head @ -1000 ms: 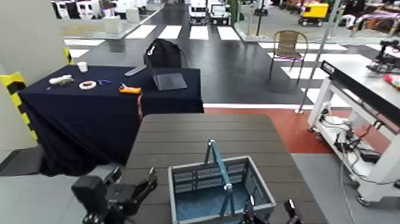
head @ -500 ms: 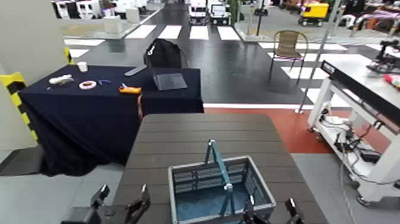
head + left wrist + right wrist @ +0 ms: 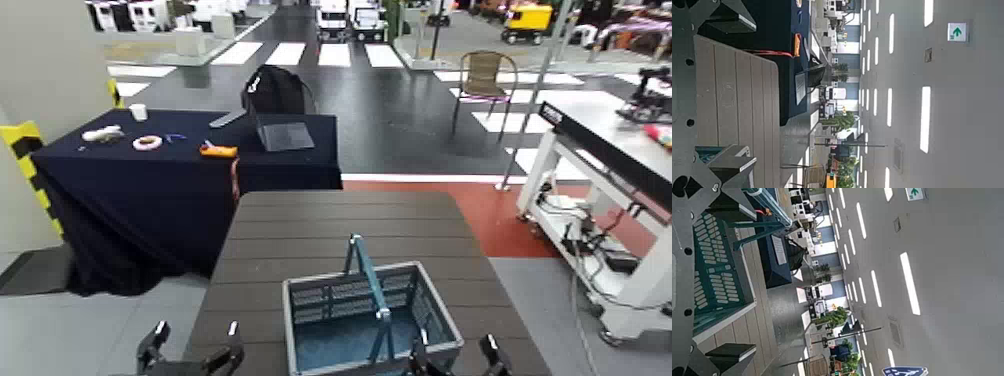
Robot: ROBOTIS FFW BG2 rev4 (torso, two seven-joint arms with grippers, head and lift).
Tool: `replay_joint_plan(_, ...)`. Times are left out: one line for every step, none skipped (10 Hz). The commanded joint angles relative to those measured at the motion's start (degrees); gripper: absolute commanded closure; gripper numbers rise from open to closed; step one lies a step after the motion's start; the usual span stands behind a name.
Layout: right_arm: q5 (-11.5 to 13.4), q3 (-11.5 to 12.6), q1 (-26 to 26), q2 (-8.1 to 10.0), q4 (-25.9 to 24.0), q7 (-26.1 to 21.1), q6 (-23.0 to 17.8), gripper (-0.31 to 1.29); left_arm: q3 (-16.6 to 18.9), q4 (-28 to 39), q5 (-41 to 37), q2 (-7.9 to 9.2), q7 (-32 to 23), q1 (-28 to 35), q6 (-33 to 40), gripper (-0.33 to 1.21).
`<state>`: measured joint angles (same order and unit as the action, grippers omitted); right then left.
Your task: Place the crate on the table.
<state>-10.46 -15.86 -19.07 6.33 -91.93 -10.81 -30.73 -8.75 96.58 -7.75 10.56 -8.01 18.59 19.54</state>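
Observation:
The grey-blue crate [image 3: 370,322] stands upright on the near end of the dark brown slatted table [image 3: 340,225], its teal hoop handle [image 3: 368,277] raised. My left gripper [image 3: 192,345] is open and empty, low off the table's near left corner, left of the crate. My right gripper [image 3: 452,350] is open and empty, just in front of the crate's near right corner. The left wrist view shows the table slats [image 3: 735,86] between the left gripper's open fingers [image 3: 728,17]. The right wrist view shows the crate's lattice side [image 3: 715,274] between the right gripper's open fingers [image 3: 727,356].
A navy-draped table [image 3: 190,150] with a laptop [image 3: 283,135], tape roll and cup stands behind on the left. A white-framed workbench [image 3: 610,130] stands on the right. A chair [image 3: 485,75] stands far back. Grey floor lies to both sides.
My left arm has moved back, so only its open fingertips still show at the bottom edge. The crate and the right gripper have not moved.

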Motion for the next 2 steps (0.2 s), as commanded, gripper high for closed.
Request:
replay_joint_plan(0.3, 0.1, 0.0, 0.00, -0.1, 0.0, 0.6, 0.13, 0.2, -0.1, 0.3, -0.28, -0.1, 0.1, 0.5, 0.12)
replay_joint_plan(0.4, 0.1, -0.1, -0.09, -0.2, 0.0, 0.7, 0.13, 0.2, -0.1, 0.3, -0.37, -0.1, 0.2, 0.5, 0.12)
